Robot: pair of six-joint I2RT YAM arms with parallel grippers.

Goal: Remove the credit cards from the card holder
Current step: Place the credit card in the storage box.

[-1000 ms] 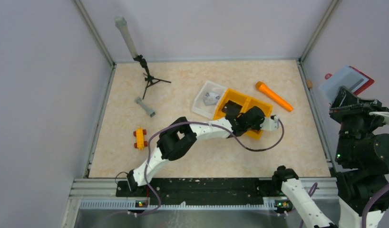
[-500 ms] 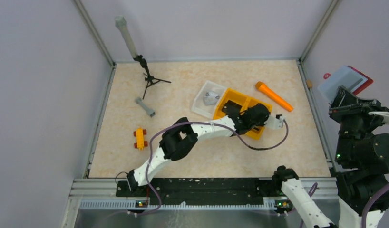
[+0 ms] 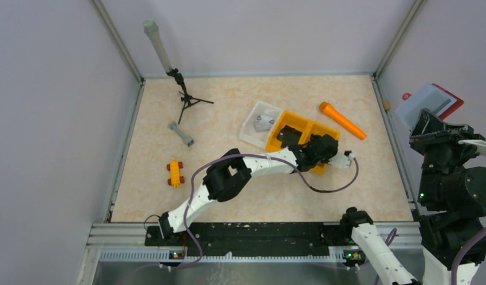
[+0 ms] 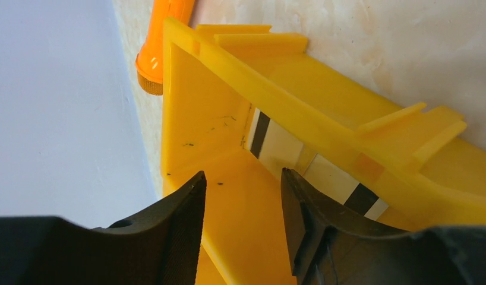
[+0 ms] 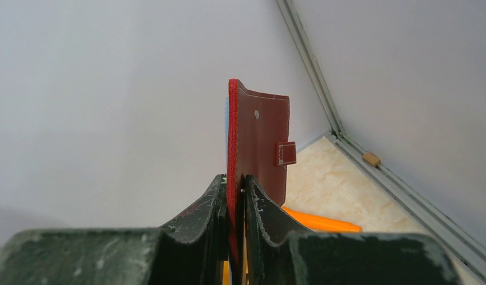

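Now the left gripper (image 4: 243, 184) has barely moved, but it has opened and turned a little. It is about half open and has nothing in it. It hangs over the orange tray (image 3: 293, 126), which sits near the middle of the bench, a bit to the right.

Silver credit cards (image 4: 277, 147) with black stripes lie in the tray just past the fingertips, partly hidden behind a tray wall. So I think a card has just been dropped there, and this arm is free to fetch another.

The right gripper (image 5: 234, 185) is pinched tight on the card holder (image 5: 261, 139). It holds it up in the air over the right edge of the bench, near the far right corner and well apart from the left gripper. I cannot tell if any cards are left inside.
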